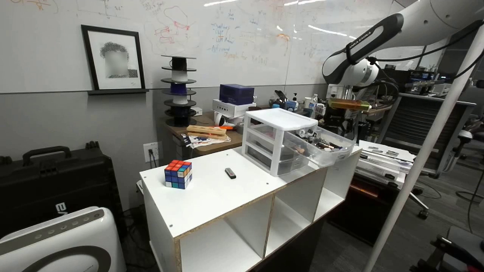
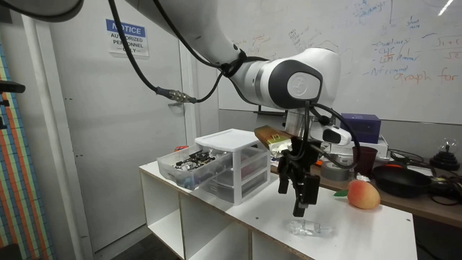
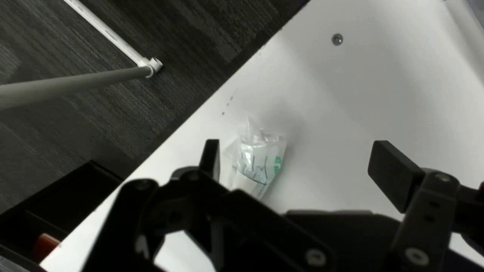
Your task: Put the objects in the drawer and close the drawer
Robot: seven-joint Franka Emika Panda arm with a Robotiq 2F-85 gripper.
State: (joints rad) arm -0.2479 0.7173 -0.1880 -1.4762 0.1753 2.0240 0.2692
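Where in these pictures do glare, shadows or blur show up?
Glare streaks the whiteboard in both exterior views; in an exterior view, the framed portrait has its face blurred out; in the wrist view, the plastic bag glints with a soft shadow beside it, while the end effector has soft-edged parts, perhaps too close to focus.

It looks like a lab, with the air of an office. A robot arm (image 2: pixel 213 29) hangs before a whiteboard (image 1: pixel 245 64) of handwritten lists and sketches, and a sign (image 2: pixel 135 40) on the door (image 2: pixel 119 144) reads "Notice, authorized personnel only". Spools (image 1: pixel 179 88) stand stacked by the wall; a wheeled chair (image 1: pixel 402 122) and carpet (image 3: pixel 181 75) give the office side.
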